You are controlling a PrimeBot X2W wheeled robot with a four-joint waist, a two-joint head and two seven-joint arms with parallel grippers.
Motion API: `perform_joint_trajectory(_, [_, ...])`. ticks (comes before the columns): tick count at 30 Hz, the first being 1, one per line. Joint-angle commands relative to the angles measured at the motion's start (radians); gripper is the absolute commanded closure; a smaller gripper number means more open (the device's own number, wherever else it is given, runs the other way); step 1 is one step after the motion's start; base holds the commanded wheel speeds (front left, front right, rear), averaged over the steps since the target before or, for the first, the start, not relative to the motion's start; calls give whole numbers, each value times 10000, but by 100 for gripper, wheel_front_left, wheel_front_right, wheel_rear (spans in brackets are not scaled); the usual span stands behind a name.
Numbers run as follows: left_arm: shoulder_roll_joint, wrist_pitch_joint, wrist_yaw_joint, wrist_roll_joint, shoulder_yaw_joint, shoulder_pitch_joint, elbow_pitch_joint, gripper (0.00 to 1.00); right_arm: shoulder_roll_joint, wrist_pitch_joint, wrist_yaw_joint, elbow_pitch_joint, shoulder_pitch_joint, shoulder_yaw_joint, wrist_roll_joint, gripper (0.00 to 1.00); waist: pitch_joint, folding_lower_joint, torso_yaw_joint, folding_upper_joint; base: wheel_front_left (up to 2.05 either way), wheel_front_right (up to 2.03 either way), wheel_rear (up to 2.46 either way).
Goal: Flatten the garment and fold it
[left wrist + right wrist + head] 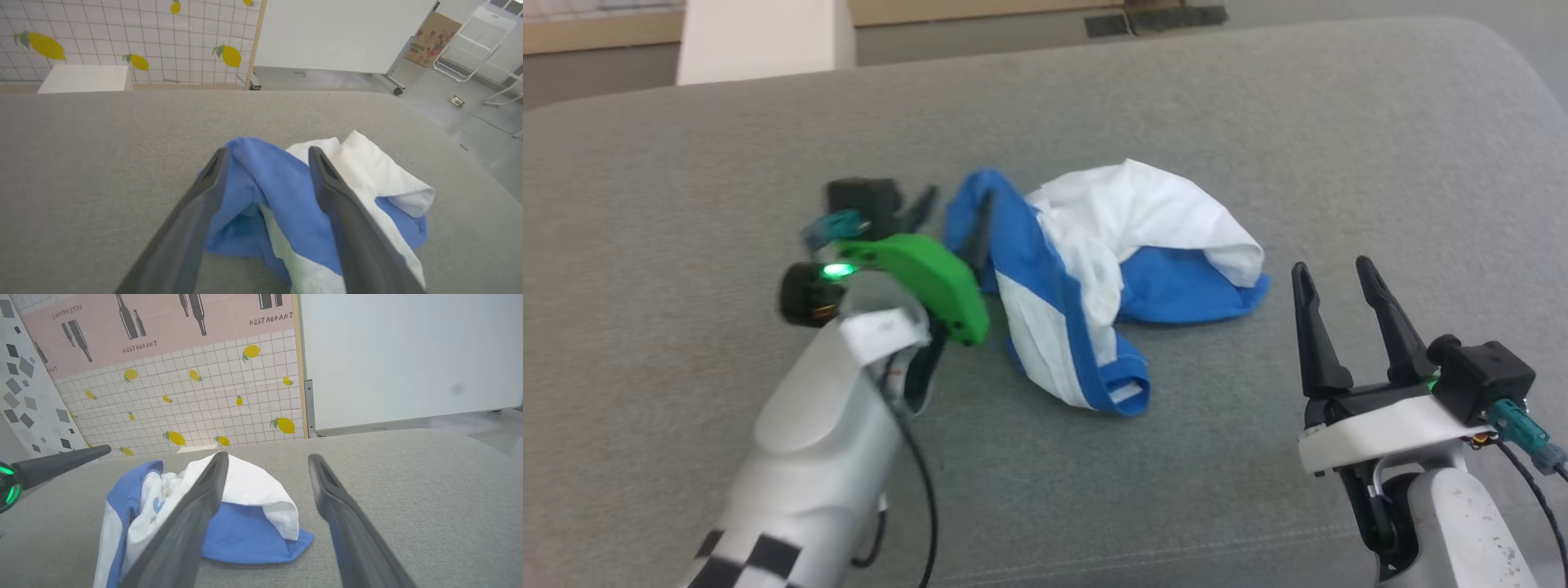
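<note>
The garment (1143, 220) lies in a crumpled heap in the middle of the grey cushion (1258, 122), its white body bunched over the blue sleeves. The main risk is therefore an empty pinch. The left gripper (956, 219) stands spread wide above a blue fold, with nothing between its fingers. Closing there would likely catch only air above the heap rather than open it out. A lift from that fold could also twist the sleeves tighter under the body, and the soft cloth may slip off the smooth fingers if only an edge is caught. The left arm reaches in from the lower left, wrist rolled, fingers pointing away from the robot at the heap's left edge. The right gripper (1331, 271) is released and empty, fingers up, apart from the heap on its left.
</note>
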Motion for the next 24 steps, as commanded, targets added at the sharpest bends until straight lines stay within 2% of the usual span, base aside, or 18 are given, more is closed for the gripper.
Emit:
perform_joint_trajectory(1, [272, -410, 188, 130, 121, 404, -290, 0, 3, 56, -15, -100, 56, -44, -94, 0, -386, 0, 439, -1, 0, 0, 0])
perform_joint_trajectory(7, [1035, -1802, 907, 516, 744, 1778, -1915, 0, 3, 226, -15, -316, 265, -140, -178, 0, -685, 0, 921, -1, 0, 0, 0])
perform_joint_trajectory(10, [1455, -1986, 1130, 890, 1275, 2868, -3009, 0, 3, 348, -15, -450, 365, -183, -274, 0, -747, 0, 1115, -1, 0, 0, 0])
perform_joint_trajectory(13, [1567, -1997, 1188, 1348, 1867, 3717, -4044, 0, 3, 457, -15, -569, 447, -214, -353, 0, -755, 0, 1197, -1, 0, 0, 0])
perform_joint_trajectory(19, [1217, -2001, 923, 2305, 3001, 5426, -5634, 0, 3, 802, -15, -644, 633, -317, -478, 0, -757, 0, 1299, -1, 0, 0, 0])
perform_joint_trajectory(24, [657, -2001, 593, 2779, 3599, 6165, -6172, 0, 3, 1544, -15, -400, 687, -416, -508, 0, -630, 0, 1431, -1, 0, 0, 0])
